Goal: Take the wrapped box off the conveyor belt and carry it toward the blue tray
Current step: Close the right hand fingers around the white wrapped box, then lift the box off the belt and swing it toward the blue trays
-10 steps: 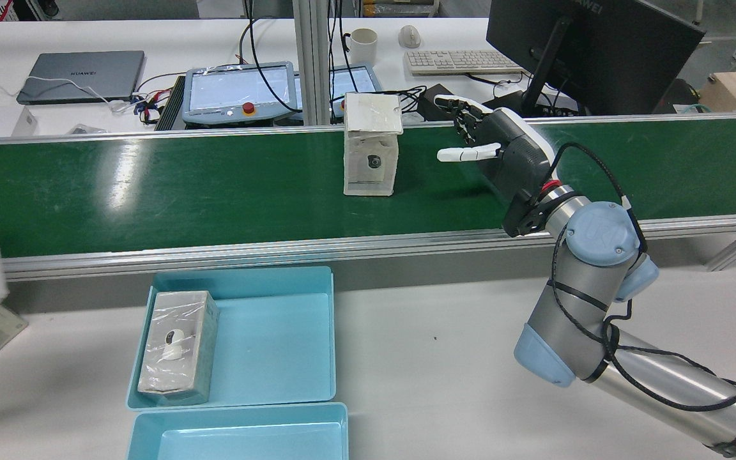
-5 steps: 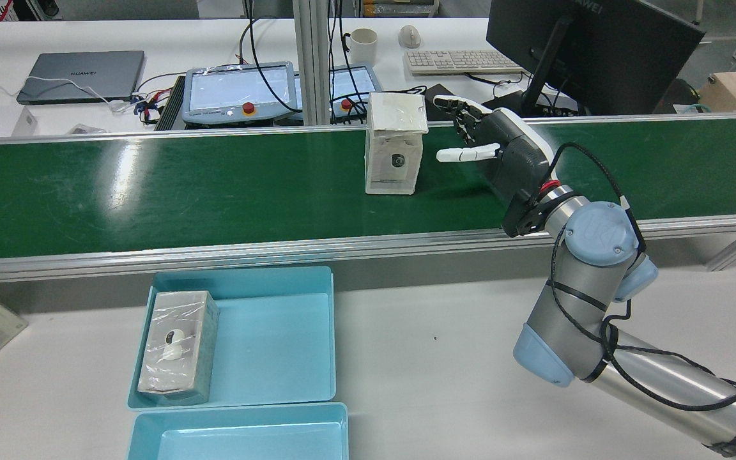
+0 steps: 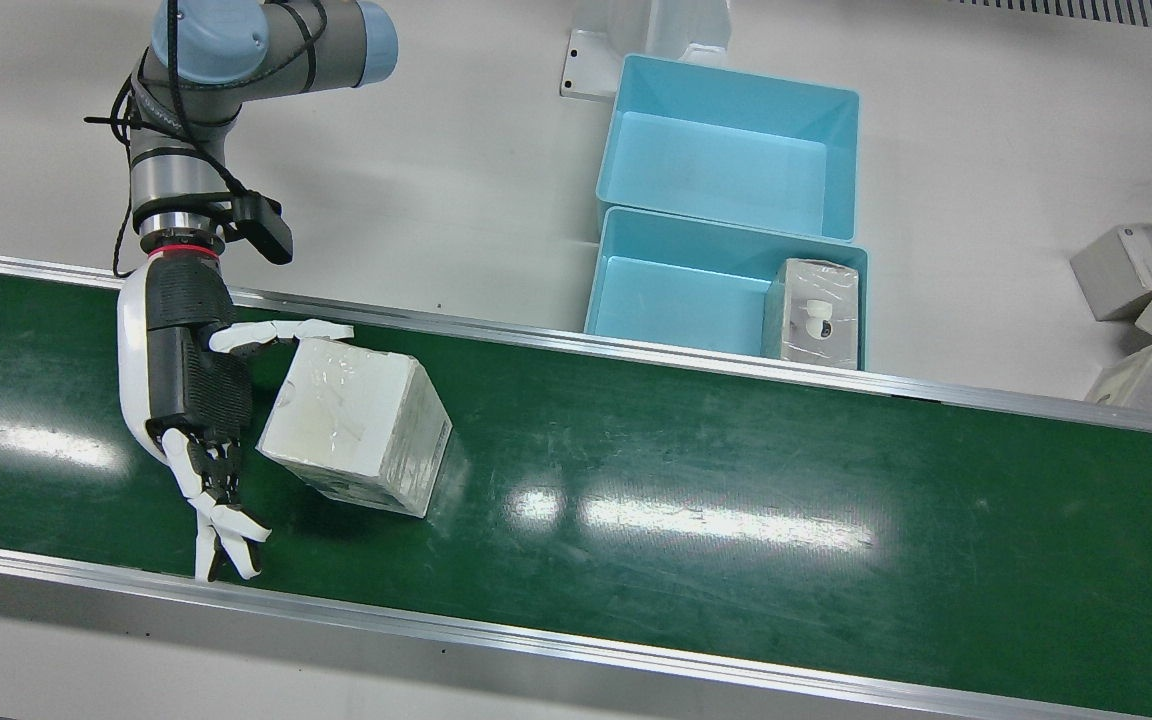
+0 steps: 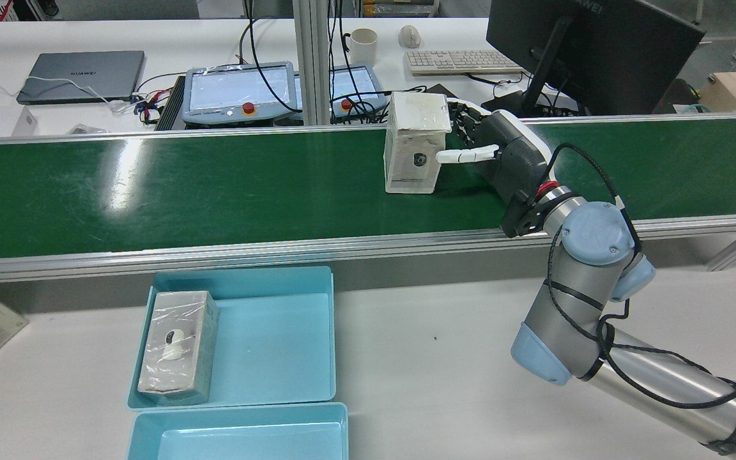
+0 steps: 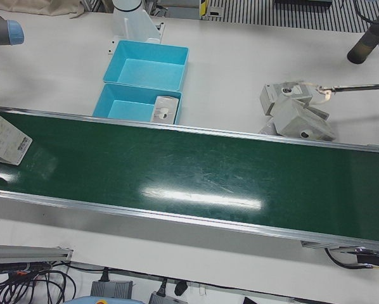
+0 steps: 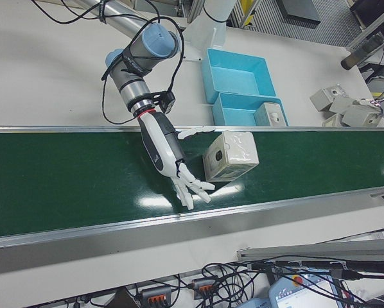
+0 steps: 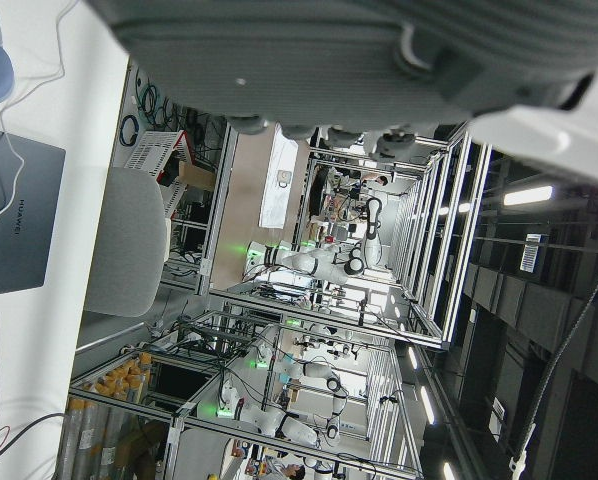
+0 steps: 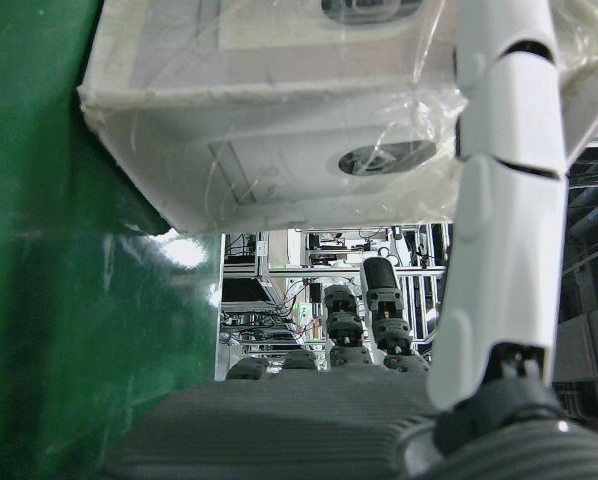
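Wrapped box (image 3: 356,423) (image 4: 418,158) — white carton in clear film, standing upright on the green conveyor belt (image 3: 696,480), near the belt's far rail in the rear view; a round dark mark showed on the side facing the robot. The box was not lifted.

Right hand (image 3: 186,385) — over the belt, just beside the box, palm turned toward it. Fingers (image 3: 221,525) were spread and extended past the box's side, not curled round it; the thumb (image 3: 281,332) lay along the box's near edge, touching or all but touching the film. The hand held nothing.

Left hand (image 7: 359,60) — seen only in its own camera, as a dark palm and finger bases at the top edge; whether it was spread or closed could not be told.

Blue tray (image 4: 278,338) — on the white table on the robot's side of the belt, well apart from the hand; another wrapped box (image 4: 176,342) lay in its left part. A second blue tray (image 4: 240,434) sat touching it, nearer the robot.

Loose grey boxes (image 3: 1146,300) — a cluster on the table at the robot's left.
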Motion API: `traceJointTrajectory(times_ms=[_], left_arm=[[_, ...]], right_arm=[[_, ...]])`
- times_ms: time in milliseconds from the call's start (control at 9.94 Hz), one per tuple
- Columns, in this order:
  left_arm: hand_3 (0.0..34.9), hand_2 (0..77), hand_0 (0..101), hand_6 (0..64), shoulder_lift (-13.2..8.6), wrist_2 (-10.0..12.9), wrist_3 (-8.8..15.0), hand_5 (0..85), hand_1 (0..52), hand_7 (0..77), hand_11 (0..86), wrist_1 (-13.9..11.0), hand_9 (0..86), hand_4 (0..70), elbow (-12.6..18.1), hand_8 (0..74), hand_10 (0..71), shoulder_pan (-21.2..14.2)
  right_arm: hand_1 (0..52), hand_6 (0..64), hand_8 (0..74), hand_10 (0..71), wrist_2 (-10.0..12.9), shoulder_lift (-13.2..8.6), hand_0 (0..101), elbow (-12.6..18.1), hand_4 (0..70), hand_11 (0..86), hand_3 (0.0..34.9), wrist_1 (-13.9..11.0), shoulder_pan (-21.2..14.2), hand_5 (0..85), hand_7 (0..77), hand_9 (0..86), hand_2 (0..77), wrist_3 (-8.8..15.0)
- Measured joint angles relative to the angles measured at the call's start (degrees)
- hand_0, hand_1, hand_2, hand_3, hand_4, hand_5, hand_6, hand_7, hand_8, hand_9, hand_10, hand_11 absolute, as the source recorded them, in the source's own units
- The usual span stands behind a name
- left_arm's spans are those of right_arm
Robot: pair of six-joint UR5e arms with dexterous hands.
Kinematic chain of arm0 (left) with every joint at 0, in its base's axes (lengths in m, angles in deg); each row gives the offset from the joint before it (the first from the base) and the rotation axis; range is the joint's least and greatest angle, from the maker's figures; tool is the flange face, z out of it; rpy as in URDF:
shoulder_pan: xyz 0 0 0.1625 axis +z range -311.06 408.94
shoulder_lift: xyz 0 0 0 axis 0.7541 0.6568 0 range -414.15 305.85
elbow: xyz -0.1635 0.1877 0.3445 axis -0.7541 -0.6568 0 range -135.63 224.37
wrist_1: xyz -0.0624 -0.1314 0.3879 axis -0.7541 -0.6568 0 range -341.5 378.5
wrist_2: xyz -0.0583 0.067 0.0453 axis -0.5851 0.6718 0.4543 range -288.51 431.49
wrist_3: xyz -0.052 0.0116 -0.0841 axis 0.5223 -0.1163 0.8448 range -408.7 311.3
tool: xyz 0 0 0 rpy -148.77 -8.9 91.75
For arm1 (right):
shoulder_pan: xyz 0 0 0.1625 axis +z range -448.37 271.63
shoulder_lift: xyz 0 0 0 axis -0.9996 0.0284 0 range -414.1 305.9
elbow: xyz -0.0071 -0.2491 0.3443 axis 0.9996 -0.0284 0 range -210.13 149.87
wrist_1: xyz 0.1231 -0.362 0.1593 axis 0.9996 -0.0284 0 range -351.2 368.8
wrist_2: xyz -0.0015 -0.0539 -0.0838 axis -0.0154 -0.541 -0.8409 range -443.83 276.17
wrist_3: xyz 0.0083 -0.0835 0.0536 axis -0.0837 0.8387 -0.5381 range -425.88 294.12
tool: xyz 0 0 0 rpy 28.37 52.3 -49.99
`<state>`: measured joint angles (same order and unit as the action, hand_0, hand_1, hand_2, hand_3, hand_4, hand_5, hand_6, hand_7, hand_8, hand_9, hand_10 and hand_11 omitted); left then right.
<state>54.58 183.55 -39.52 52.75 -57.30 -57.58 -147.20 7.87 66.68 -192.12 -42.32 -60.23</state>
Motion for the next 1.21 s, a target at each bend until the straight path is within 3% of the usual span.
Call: traceJointTrajectory(times_ms=[503, 704, 905, 1006, 1107, 1207], left_arm=[[0.0, 1.1, 0, 0.5, 0.0, 0.0, 0.0, 1.1, 0.0, 0.5, 0.5, 0.0, 0.5, 0.0, 0.0, 0.5, 0.5, 0.0], [0.0, 1.1, 0, 0.5, 0.0, 0.0, 0.0, 1.1, 0.0, 0.5, 0.5, 0.0, 0.5, 0.0, 0.0, 0.5, 0.5, 0.0], [0.0, 1.1, 0, 0.5, 0.0, 0.0, 0.0, 1.1, 0.0, 0.5, 0.5, 0.0, 0.0, 0.0, 0.0, 0.5, 0.5, 0.0], [0.0, 1.1, 0, 0.5, 0.0, 0.0, 0.0, 1.1, 0.0, 0.5, 0.5, 0.0, 0.5, 0.0, 0.0, 0.5, 0.5, 0.0], [0.0, 1.1, 0, 0.5, 0.0, 0.0, 0.0, 1.1, 0.0, 0.5, 0.5, 0.0, 0.5, 0.0, 0.0, 0.5, 0.5, 0.0], [0.0, 0.5, 0, 0.5, 0.0, 0.0, 0.0, 1.1, 0.0, 0.5, 0.5, 0.0, 0.5, 0.0, 0.0, 0.5, 0.5, 0.0]], right_arm=[[14.7, 4.4, 2.2, 0.0, 0.0, -0.5, 47, -0.5, 10.9, 1.1, 0.0, 0.0, -0.2, 21.8, 6.0, 3.3, 12.5, 0.0], [16.9, 4.4, 1.6, 0.0, -0.1, -1.2, 48, -1.1, 10.9, 1.1, 0.0, 0.0, -0.2, 24.0, 6.0, 4.4, 14.7, 0.0], [22.9, 15.3, 12.5, 1.1, -0.3, -1.7, 53, -1.4, 12.0, 1.1, 0.0, -0.1, -0.4, 40.9, 18.5, 17.5, 23.5, -0.1], [19.6, 26.7, 29.5, 16.4, -0.5, -2.1, 55, -1.4, 16.4, 13.6, 0.0, -0.2, -0.4, 48.5, 28.9, 34.4, 27.3, -0.2], [19.6, 26.7, 29.5, 16.4, -1.1, -2.8, 55, -1.4, 16.4, 13.6, 0.0, -0.3, -0.3, 48.5, 28.9, 34.4, 27.3, -0.2], [13.6, 33.8, 37.1, 30.5, -2.7, -4.1, 56, -1.1, 16.9, 32.2, 0.4, -0.5, 0.3, 58.9, 32.7, 38.7, 28.9, -0.3]])
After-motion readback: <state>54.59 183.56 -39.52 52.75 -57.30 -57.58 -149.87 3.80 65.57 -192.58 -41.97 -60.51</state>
